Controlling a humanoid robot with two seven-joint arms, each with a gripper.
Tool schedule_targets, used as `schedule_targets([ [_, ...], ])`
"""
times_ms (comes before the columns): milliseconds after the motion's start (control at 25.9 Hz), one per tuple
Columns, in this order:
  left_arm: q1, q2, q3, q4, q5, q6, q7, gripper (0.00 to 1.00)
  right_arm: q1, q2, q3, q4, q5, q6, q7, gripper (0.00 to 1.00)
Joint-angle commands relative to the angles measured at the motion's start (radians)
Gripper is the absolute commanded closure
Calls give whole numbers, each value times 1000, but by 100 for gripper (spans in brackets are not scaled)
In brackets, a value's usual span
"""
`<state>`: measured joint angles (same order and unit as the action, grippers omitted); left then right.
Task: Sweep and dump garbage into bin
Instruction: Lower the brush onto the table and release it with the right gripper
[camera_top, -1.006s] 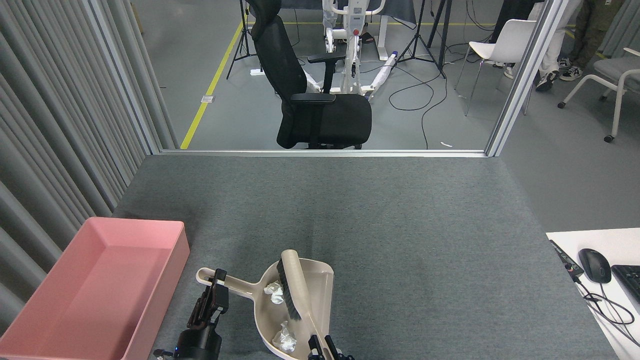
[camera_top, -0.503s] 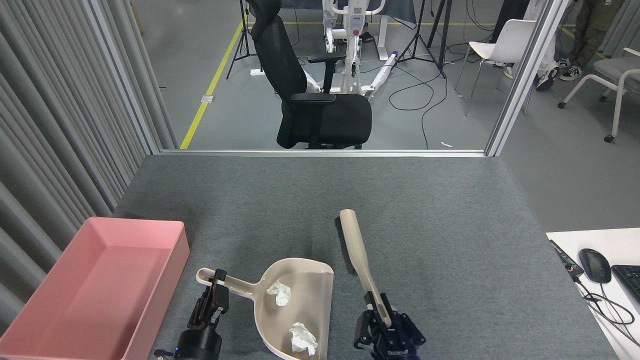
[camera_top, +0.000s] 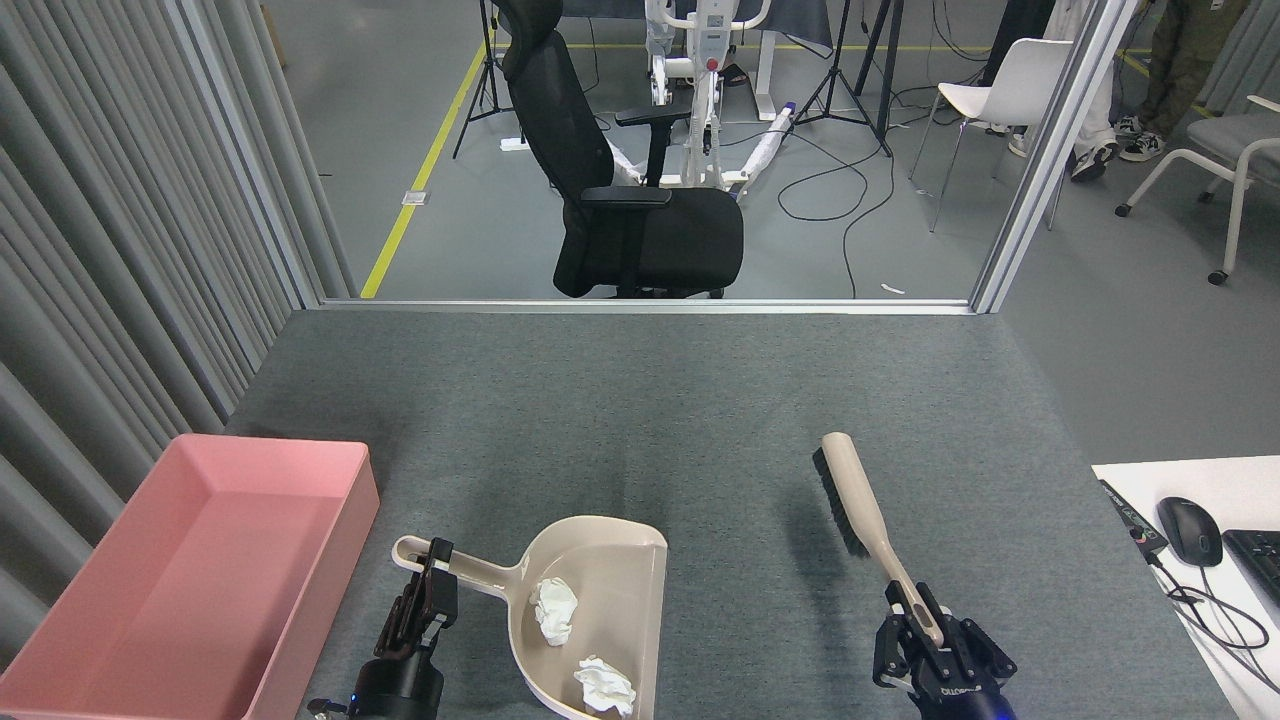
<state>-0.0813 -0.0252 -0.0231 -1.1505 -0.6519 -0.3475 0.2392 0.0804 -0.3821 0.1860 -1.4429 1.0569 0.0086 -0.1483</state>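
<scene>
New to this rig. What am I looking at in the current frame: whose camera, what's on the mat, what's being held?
The picture comes from the robot's own head, looking forward and down at a grey felt table. The two dark parts at the bottom edge are the ends of its arms.

The left tool is shut on the handle of a beige dustpan. In the pan lie two crumpled white tissue wads, which are the garbage. The right tool is shut on the handle of a brush, held off to the right of the pan.

At the left stands the pink bin, with nothing visible in it. At the far right is a white desk with a mouse. Beyond the table is an office chair.
</scene>
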Motion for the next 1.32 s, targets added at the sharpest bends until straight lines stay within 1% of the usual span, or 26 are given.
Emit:
schedule_targets([
  [0,0,2,0,0,0,1,0,100,21,0,-8,24,5,4,-8,87],
  [39,0,1,0,0,0,1,0,100,24,0,-8,30,5,7,-11,81],
  [77,2,2,0,0,0,1,0,100,24,5,-8,38,5,8,-13,66],
  [116,2,1,0,-1,0,1,0,100,25,9,-13,44,5,14,-17,42],
  [155,2,2,0,-2,0,1,0,100,28,11,-20,47,6,21,-20,24],
  [193,2,2,0,-2,0,1,-1,100,38,12,-26,47,5,21,-30,9],
  [232,3,2,0,-2,2,-1,-1,100,48,12,-31,47,5,21,-40,2],
  [464,11,2,2,-6,5,-2,-1,100,94,12,-54,45,5,8,-71,2],
  [658,26,-1,9,-35,18,-19,-21,100,101,12,-57,42,5,8,-71,2],
  [774,38,-1,9,-48,44,-11,-54,100,102,11,-59,41,5,10,-71,2],
  [967,46,1,11,-52,51,1,-64,100,104,9,-59,41,5,11,-70,2],
  [1044,48,2,17,-52,103,-10,-90,100,104,9,-59,41,5,11,-70,2],
  [1161,49,4,17,-55,267,-27,-143,100,107,11,-59,41,5,13,-70,2],
  [1277,54,5,17,-66,316,-31,-149,100,111,9,-59,41,5,13,-68,2],
])
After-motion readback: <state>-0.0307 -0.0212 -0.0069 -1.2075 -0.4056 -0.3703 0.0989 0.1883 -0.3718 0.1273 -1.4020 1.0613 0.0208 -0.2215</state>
